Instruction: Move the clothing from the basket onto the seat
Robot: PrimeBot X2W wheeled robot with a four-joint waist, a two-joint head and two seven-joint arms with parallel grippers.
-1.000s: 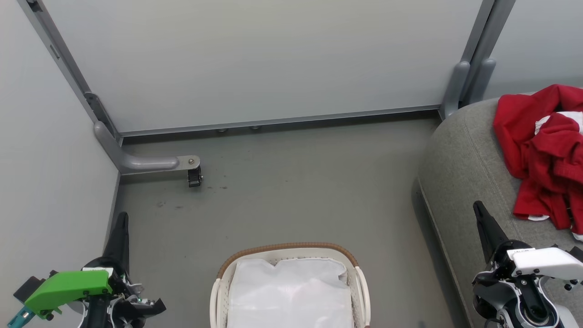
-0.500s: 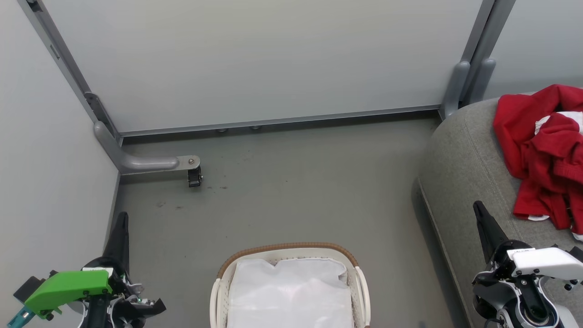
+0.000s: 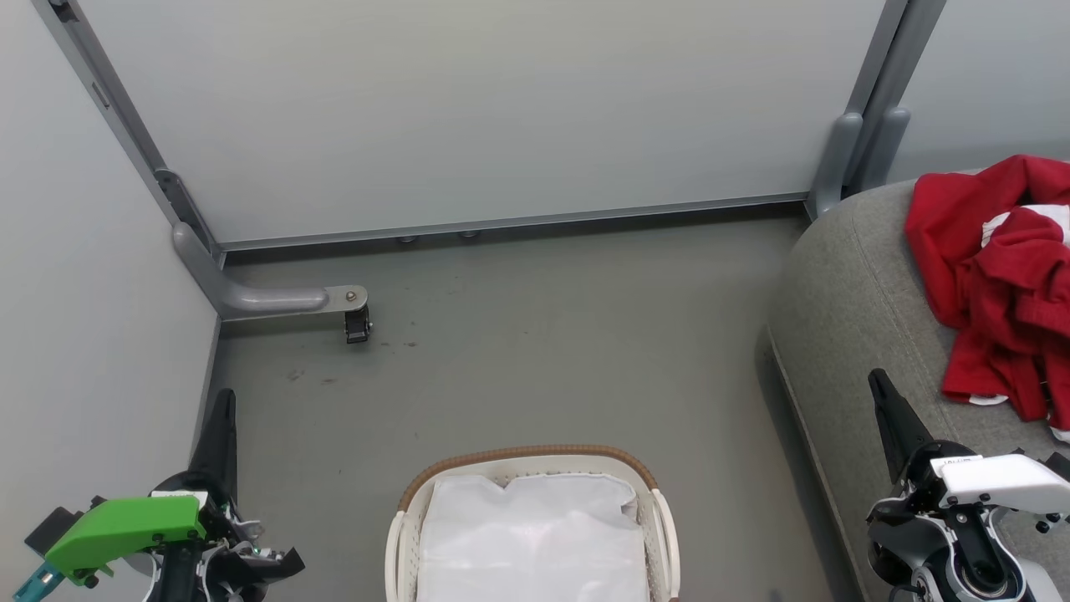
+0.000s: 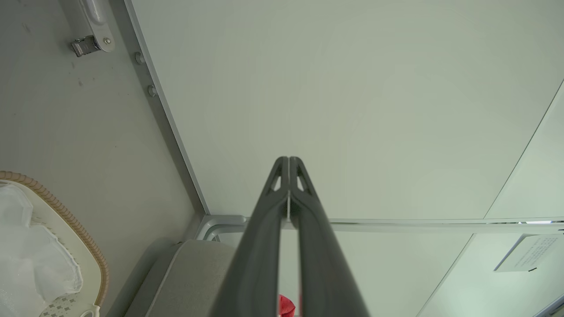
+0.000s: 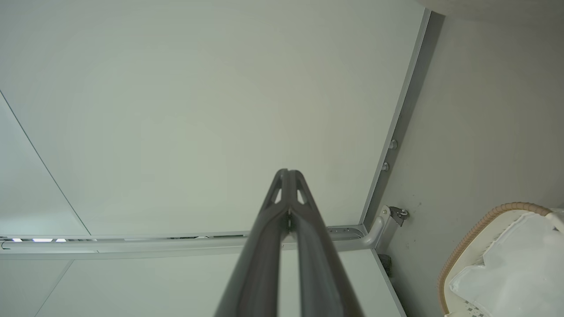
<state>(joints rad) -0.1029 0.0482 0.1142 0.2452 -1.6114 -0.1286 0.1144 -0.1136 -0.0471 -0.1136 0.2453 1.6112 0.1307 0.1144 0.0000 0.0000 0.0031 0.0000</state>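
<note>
The red clothing lies heaped on the grey seat at the right edge of the head view. The white basket with its brown woven rim stands at bottom centre, and only its white liner shows inside. My left gripper is at lower left, left of the basket, shut and holding nothing. My right gripper is at lower right over the seat's front edge, shut and empty. In the left wrist view the gripper has its tips together, with a sliver of the red clothing behind the fingers. The right wrist view shows the gripper pressed shut, and the basket.
Pale partition panels close off the back and left. A grey support foot with a castor juts onto the grey floor at the left. Bare floor lies between basket, panels and seat.
</note>
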